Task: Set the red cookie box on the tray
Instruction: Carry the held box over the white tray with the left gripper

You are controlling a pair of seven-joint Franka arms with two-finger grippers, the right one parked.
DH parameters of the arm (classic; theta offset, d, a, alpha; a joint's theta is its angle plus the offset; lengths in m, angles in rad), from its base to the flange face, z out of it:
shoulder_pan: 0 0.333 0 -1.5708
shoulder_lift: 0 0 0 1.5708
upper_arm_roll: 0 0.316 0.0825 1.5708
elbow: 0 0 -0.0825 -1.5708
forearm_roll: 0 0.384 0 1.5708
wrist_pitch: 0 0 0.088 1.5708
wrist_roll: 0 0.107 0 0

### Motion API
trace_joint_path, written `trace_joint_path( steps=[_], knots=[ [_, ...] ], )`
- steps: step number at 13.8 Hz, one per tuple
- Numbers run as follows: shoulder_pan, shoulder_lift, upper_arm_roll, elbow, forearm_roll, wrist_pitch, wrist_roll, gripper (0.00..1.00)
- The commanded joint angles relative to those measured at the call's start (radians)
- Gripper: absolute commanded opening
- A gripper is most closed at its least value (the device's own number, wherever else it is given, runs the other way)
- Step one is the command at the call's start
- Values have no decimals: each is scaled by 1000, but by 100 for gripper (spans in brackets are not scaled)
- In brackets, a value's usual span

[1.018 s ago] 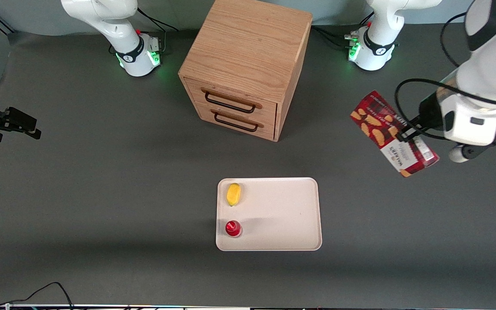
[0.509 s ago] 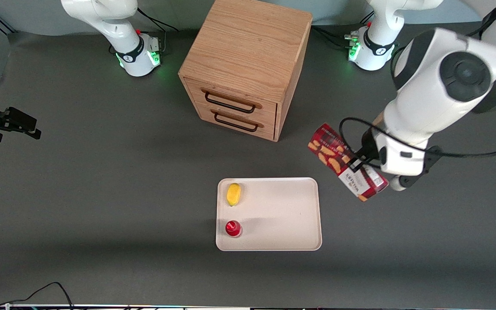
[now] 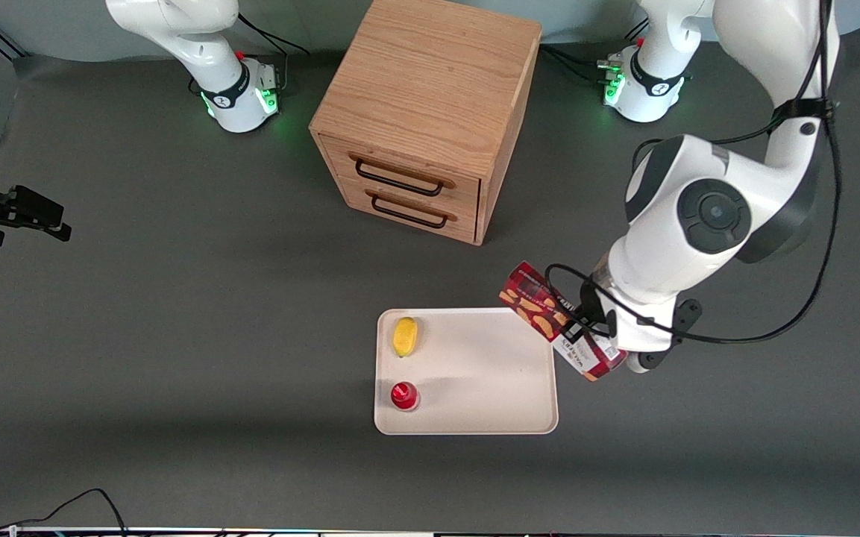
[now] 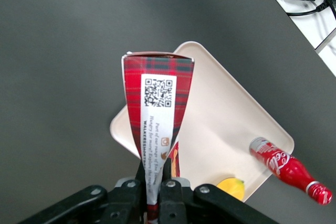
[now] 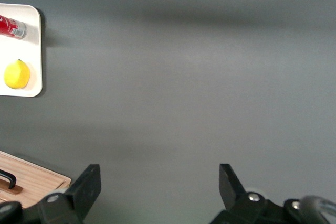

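My left gripper is shut on the red cookie box, a long dark-red box with cookie pictures and a white label. It holds the box in the air, tilted, over the corner of the cream tray that is nearest the wooden drawer cabinet on the working arm's side. In the left wrist view the gripper pinches the box by its narrow labelled side, with the tray below.
A yellow lemon and a small red-capped cola bottle lie on the tray along its edge toward the parked arm. A wooden two-drawer cabinet stands farther from the front camera than the tray.
My left gripper has carried the red cookie box from the working arm's end of the table toward the tray and lower, so that it now overhangs the tray's corner.
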Motion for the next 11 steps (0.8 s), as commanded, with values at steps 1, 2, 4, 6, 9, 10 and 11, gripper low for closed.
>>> trace_joint_path(
  steps=[1, 2, 4, 6, 9, 10, 11],
  knots=[
    [-47, 79, 6, 42, 54, 47, -77, 0],
    [-59, 98, 6, 42, 68, 53, -94, 0],
    [-65, 130, 6, 39, 82, 101, -106, 0],
    [-67, 173, 6, 38, 103, 147, -106, 0],
    [-75, 211, 8, 33, 112, 191, -106, 0],
    [-75, 224, 8, 35, 128, 203, -106, 0],
    [-75, 240, 8, 35, 140, 222, -106, 0]
  ],
)
